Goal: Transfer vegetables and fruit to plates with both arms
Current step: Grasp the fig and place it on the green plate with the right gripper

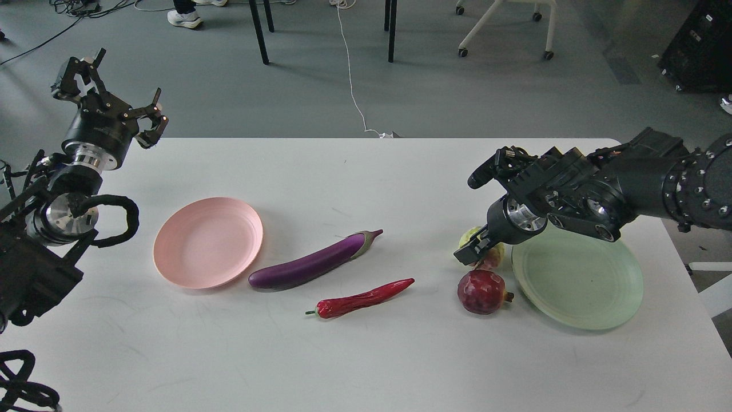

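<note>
White table (366, 366), 2 plates out | right gripper (477, 252) down on yellow-green fruit (485, 247) just left of green plate (577, 280), grip unclear—I'd confirm hold, then lift clear of pomegranate (482, 292) | left gripper (108, 86) spread wide, empty, raised near table's back-left corner.

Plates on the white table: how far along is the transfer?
Nothing is done: the pale pink ridged plate and larger pale green ridged plate hold nothing. In hand: the right pincer is down at the bumpy yellow-green fruit; grip unclear. Left: the long purple eggplant, wrinkled red chili pepper and dark red pomegranate. The left pincer is raised, open.
</note>
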### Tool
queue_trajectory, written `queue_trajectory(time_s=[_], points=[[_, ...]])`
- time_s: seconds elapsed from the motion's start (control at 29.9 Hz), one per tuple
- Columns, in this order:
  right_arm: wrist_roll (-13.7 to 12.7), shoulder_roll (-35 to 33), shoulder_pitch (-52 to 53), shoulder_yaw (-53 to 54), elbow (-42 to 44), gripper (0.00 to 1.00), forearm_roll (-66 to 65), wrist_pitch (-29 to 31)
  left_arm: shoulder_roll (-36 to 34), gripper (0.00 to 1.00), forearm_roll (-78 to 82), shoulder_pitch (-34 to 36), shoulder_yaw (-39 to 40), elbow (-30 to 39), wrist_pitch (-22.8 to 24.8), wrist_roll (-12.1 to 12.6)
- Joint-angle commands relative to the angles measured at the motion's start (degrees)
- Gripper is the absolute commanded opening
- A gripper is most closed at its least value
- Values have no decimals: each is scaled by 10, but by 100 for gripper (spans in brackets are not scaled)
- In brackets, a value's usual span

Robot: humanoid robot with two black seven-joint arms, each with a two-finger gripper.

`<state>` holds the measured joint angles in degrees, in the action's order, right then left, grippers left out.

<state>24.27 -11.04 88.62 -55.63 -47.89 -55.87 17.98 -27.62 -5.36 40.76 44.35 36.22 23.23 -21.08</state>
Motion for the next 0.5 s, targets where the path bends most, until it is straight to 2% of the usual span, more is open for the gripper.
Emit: queue_trajectory(time_s=[0.0, 0.23, 0.33, 0.47], points=[[0, -59, 36, 14, -36, 54, -3, -1, -6, 98, 0, -1, 0, 1, 0, 0], [-1, -204, 31, 13, -84, 58, -59, -3, -9, 98, 0, 0, 0, 2, -1, 1], [0, -235, -14, 19, -80, 58, -66, -18, -8, 98, 0, 0, 0, 3, -2, 1], [-1, -249, -57, 24, -78, 65, -66, -58, -8, 98, 0, 0, 0, 5, -4, 1]])
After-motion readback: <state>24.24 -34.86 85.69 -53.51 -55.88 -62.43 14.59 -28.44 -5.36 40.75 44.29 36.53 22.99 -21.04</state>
